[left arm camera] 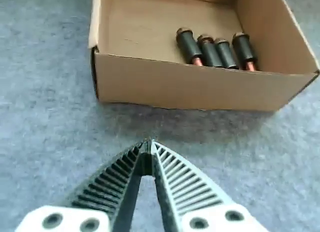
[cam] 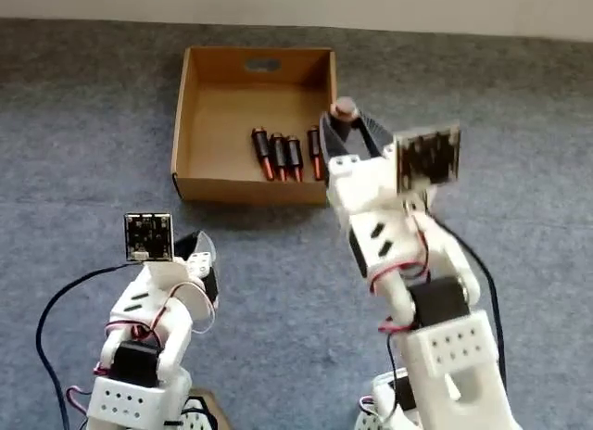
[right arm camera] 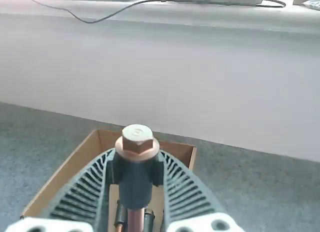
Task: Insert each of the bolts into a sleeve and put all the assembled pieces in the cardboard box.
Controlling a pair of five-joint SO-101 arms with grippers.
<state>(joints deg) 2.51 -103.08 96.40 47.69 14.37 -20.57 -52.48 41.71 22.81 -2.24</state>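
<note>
The cardboard box [cam: 195, 106] stands at the back of the grey carpet and holds several dark sleeves with copper bolts in them, lying side by side [cam: 284, 155] [left arm camera: 215, 49]. My right gripper [cam: 347, 124] hangs over the box's right wall, shut on one more assembled piece [right arm camera: 136, 162]. That piece is held upright, its hexagonal copper bolt head [right arm camera: 137, 138] on top of the dark sleeve. My left gripper [left arm camera: 149, 144] is shut and empty, low over the carpet, a little in front of the box's near wall [left arm camera: 200, 87].
Grey carpet [cam: 83, 152] surrounds the box on all sides. A pale wall [right arm camera: 200, 77] rises behind the box. Cables run from both arms near the front edge.
</note>
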